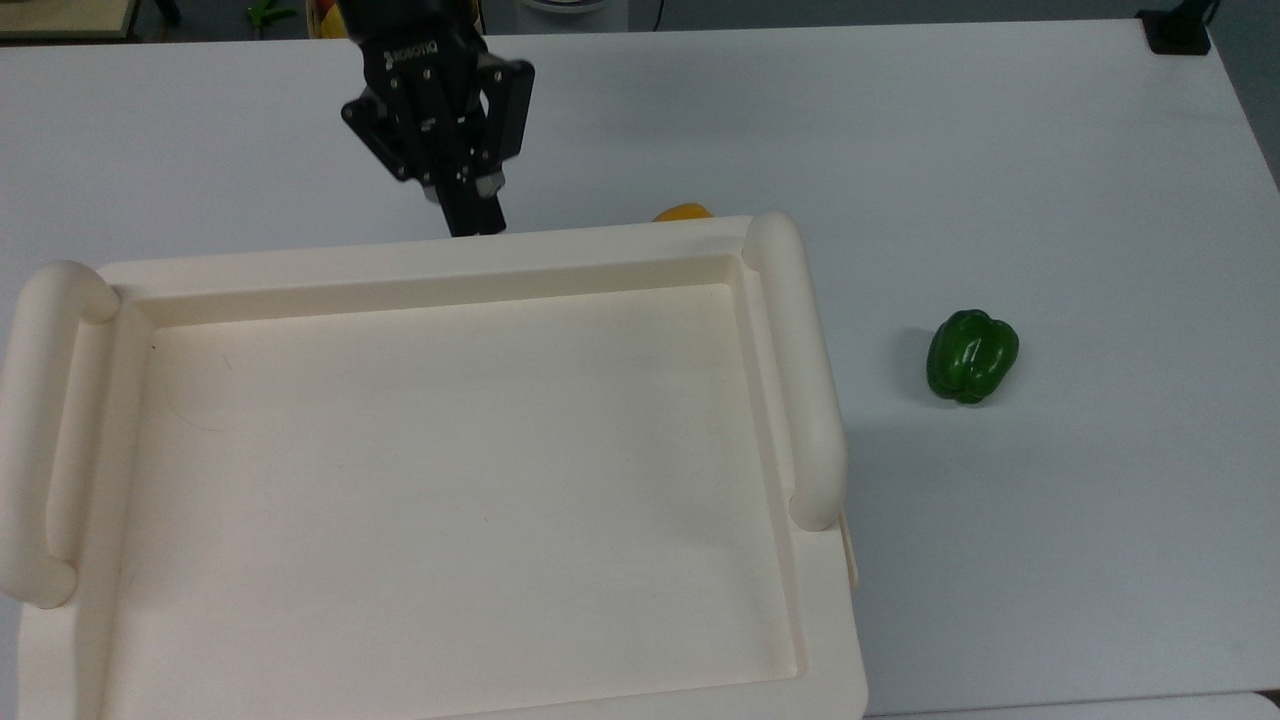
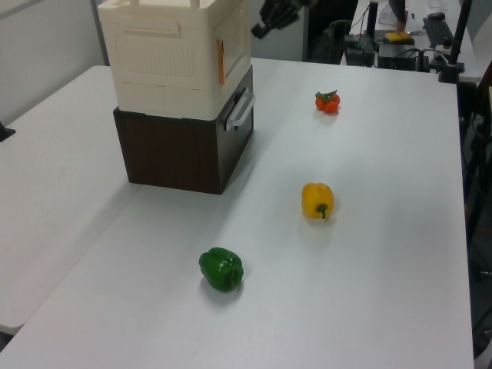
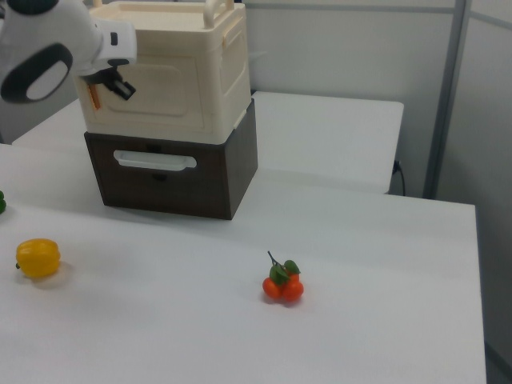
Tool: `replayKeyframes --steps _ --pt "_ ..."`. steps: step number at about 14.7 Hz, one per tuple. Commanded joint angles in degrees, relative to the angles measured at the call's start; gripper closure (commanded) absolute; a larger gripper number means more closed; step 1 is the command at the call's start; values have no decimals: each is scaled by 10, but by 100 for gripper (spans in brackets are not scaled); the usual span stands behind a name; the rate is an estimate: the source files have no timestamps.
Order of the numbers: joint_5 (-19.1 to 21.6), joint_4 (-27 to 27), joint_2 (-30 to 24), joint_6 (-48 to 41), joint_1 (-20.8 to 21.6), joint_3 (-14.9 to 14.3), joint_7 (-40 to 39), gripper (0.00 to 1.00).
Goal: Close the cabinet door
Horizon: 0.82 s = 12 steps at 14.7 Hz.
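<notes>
Cream cabinet door (image 3: 164,94) is judged flush; gripper (image 1: 474,218), fingers parting slightly, holding nothing, risks being snagged on its edge if retracted carelessly.

My gripper (image 1: 474,215) is black, stamped ROBOTIQ in white, with small pale screws. My arm (image 3: 48,48) is glossy white with a black oval inset.

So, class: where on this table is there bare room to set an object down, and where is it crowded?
Free: the stretch of table beyond the yellow pepper and green pepper, and the strip at the left view's left of the cabinet. Crowded: beside the cabinet door, where the gripper hangs.
</notes>
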Motion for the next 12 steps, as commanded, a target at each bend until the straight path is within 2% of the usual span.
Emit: replayKeyframes --steps 1,3,5,7,10,12 --pt "-42 -34 -65 -145 -3 -21 -4 52" --pt "-61 -33 -90 -244 -3 -39 -3 35" --pt "-106 -32 -112 -317 -4 -43 -1 14" --pt "-139 -28 -134 -394 -5 -44 5 2" --pt "-179 4 -140 -508 -5 -56 5 0" --pt "-190 10 -139 -556 -6 -57 6 0"
